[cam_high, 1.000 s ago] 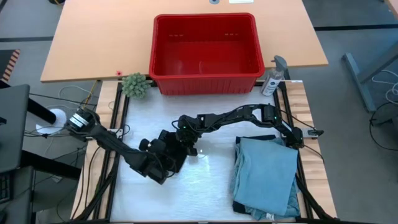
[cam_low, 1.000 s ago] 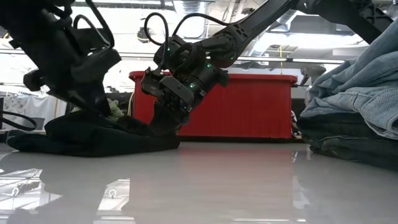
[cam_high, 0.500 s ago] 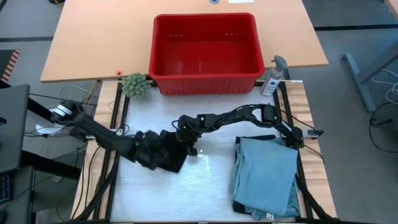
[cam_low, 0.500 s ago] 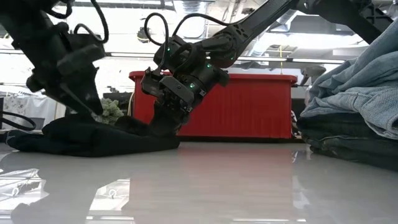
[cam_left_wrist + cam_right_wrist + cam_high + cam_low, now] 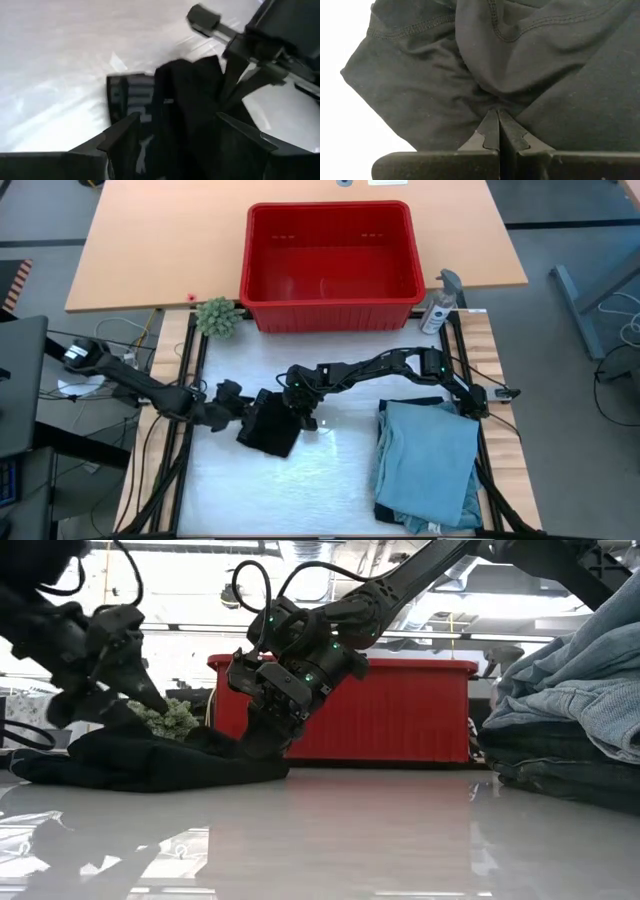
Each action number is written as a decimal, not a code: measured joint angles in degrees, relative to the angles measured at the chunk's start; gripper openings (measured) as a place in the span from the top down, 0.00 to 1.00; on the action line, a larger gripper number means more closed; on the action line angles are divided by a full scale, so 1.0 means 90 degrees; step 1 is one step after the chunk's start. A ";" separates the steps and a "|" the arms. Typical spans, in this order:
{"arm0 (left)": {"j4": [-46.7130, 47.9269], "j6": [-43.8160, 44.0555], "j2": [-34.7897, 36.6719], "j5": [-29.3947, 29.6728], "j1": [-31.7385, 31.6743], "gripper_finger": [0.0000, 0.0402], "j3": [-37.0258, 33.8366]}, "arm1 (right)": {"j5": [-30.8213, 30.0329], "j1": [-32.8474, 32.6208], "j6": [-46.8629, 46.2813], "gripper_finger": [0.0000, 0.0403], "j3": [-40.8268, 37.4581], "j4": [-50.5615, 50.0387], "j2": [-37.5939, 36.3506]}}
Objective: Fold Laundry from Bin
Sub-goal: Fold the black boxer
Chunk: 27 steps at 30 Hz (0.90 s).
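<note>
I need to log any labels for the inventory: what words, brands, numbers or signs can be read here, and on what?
None can be read.
The spray bottle may carry a label, too small to read.
The red bin, black garment and folded blue pile show no print.

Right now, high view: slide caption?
Right claw pins black garment on table; left claw open beside it.

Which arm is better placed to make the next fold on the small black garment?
Left, probably. The left pincer is open beside the black garment, free to take an edge. The right pincer is shut and pressing down on the garment, so it serves as the anchor.
</note>
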<state>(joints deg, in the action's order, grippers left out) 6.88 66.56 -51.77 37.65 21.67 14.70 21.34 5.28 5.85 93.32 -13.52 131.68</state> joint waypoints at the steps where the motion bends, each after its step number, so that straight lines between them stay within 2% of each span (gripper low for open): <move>1: -0.0054 -0.0186 -0.0046 -0.0038 -0.0101 0.41 0.0022 | 0.0000 0.0000 0.0000 0.96 0.0000 0.0008 0.0000; 10: -0.0558 -0.1153 -0.0898 -0.0668 -0.0754 0.41 0.0177 | -0.0002 0.0000 -0.0175 0.96 0.0000 0.0052 0.0000; 14: -0.0640 -0.1206 -0.1332 -0.0641 -0.0836 0.41 0.0252 | -0.0005 0.0000 -0.0168 0.96 0.0000 0.0123 0.0002; 21: -0.1748 -0.1501 -0.2134 -0.0982 -0.0896 0.41 0.0262 | -0.0010 0.0000 -0.0201 0.96 0.0000 0.0233 0.0007; 24: -0.1850 -0.1484 -0.2350 -0.1028 -0.0908 0.41 0.0284 | -0.0018 0.0000 -0.0204 0.96 0.0000 0.0234 0.0007; 27: -0.1859 -0.1461 -0.2373 -0.1371 -0.0977 0.43 0.0406 | -0.0029 0.0000 -0.0217 0.96 0.0000 0.0229 0.0007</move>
<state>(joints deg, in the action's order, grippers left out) -9.85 53.41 -73.12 25.31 12.88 18.35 21.08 5.28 3.90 93.32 -11.47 131.74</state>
